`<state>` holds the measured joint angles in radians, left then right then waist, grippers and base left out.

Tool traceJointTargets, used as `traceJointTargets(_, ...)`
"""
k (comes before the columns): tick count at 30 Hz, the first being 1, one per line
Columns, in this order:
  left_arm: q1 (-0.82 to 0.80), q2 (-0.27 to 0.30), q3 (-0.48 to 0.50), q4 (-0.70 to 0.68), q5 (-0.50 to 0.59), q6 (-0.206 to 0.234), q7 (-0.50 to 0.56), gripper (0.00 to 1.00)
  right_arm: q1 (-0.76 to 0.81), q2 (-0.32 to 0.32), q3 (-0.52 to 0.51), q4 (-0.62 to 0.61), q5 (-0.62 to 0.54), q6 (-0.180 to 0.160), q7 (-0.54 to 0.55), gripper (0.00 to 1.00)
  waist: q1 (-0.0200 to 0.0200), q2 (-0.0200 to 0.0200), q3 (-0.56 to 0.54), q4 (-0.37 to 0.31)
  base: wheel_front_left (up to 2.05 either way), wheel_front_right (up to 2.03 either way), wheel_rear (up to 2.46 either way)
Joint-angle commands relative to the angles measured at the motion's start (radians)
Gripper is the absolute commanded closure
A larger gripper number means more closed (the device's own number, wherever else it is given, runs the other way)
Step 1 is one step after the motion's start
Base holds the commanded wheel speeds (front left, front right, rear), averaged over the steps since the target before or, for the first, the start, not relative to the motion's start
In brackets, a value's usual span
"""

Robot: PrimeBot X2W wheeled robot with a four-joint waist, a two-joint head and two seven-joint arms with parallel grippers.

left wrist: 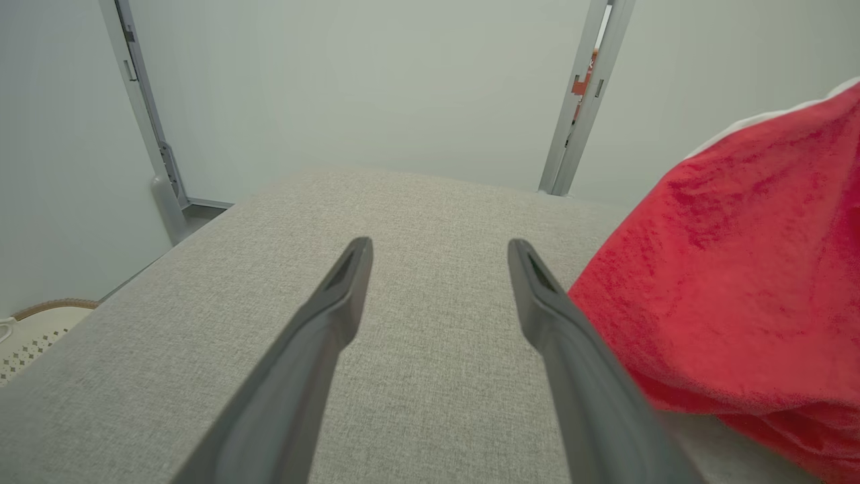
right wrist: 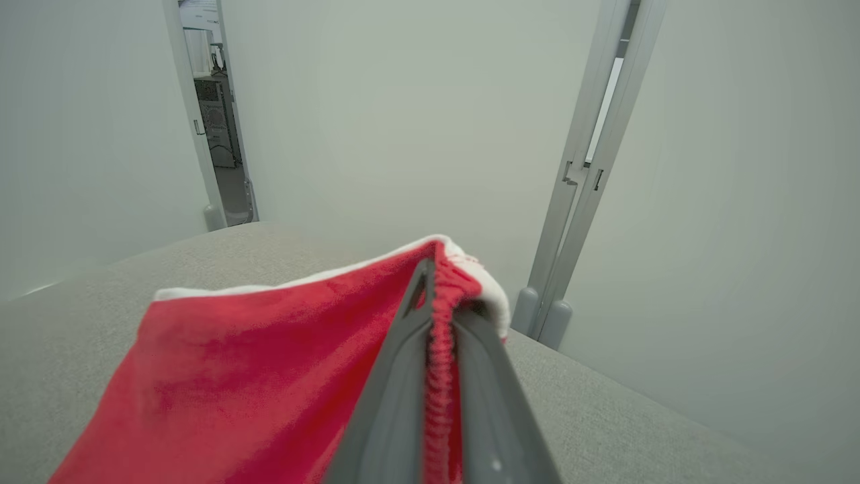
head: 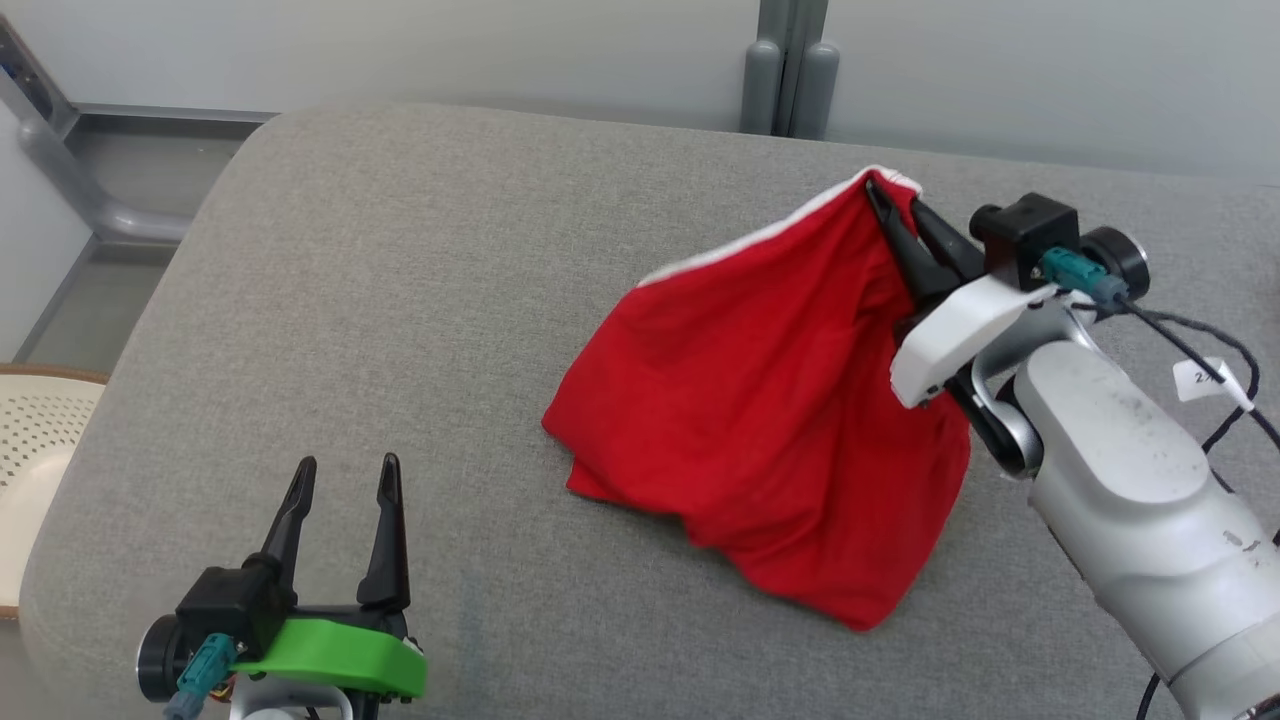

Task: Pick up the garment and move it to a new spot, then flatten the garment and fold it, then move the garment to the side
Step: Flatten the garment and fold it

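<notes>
A: Head view first. Where is the garment (head: 760,400)?
B: Right of centre on the grey fabric-covered worktop (head: 400,300). It is red with a white band (head: 760,238) along its upper edge. Its lower part lies on the worktop, and its top corner is lifted at the upper right.
A: Lifted by what?
B: The right jaws. Their dark fingers (head: 905,245) are pressed together, pinching that corner.
A: And the left jaws?
B: Lower left of the frame, fingers (head: 385,530) spread with nothing between them, well apart from the garment. A cream perforated basket (head: 30,430) sits at the left edge.
A: Left wrist view?
B: Both fingers (left wrist: 336,302) stand wide apart over bare worktop (left wrist: 437,215). The garment (left wrist: 739,269) is on the right side of the frame, just beside the right-hand finger; I cannot tell whether they touch. The basket (left wrist: 33,329) shows at lower left.
A: Right wrist view?
B: The two fingers (right wrist: 396,390) close on a gathered red edge in the lower middle. The garment (right wrist: 255,376) spreads to the lower left, with its white band (right wrist: 302,279) along the top. The worktop (right wrist: 638,417) runs behind.
</notes>
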<state>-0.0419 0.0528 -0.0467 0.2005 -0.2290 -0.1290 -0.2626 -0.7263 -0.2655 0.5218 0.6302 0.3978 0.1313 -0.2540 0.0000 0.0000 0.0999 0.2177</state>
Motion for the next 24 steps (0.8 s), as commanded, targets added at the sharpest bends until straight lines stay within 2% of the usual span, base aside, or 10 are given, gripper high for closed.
traceJointTargets(1, -0.011, 0.000, 0.000, -0.003, 0.007, -0.003, -0.002, 0.00, -0.030, -0.007, -0.010, -0.007, -0.018, -0.001, -0.008, 1.00, 0.0000, 0.0000, 0.003, -0.013, 0.00, 0.00, 0.00)
traceJointTargets(8, -0.024, -0.001, 0.003, -0.004, 0.009, -0.003, -0.002, 0.00, -0.131, -0.011, 0.008, -0.059, -0.085, -0.001, -0.011, 1.00, 0.0000, 0.0000, 0.009, -0.037, 0.00, 0.00, 0.00)
traceJointTargets(12, -0.020, -0.001, 0.007, -0.007, 0.010, -0.003, -0.002, 0.00, -0.120, -0.005, 0.032, -0.110, -0.099, -0.001, -0.011, 1.00, 0.0000, 0.0000, 0.010, -0.046, 0.00, 0.00, 0.00)
traceJointTargets(17, -0.003, -0.002, 0.009, -0.006, 0.006, -0.003, -0.002, 0.00, -0.002, -0.020, 0.099, -0.193, -0.099, -0.002, -0.011, 1.00, 0.0000, 0.0000, 0.001, -0.055, 0.00, 0.00, 0.00)
traceJointTargets(24, 0.016, -0.002, 0.025, -0.010, 0.007, -0.003, -0.002, 0.00, 0.279, -0.071, 0.158, -0.349, -0.079, -0.002, -0.011, 1.00, 0.0000, 0.0000, -0.016, -0.090, 0.00, 0.00, 0.00)
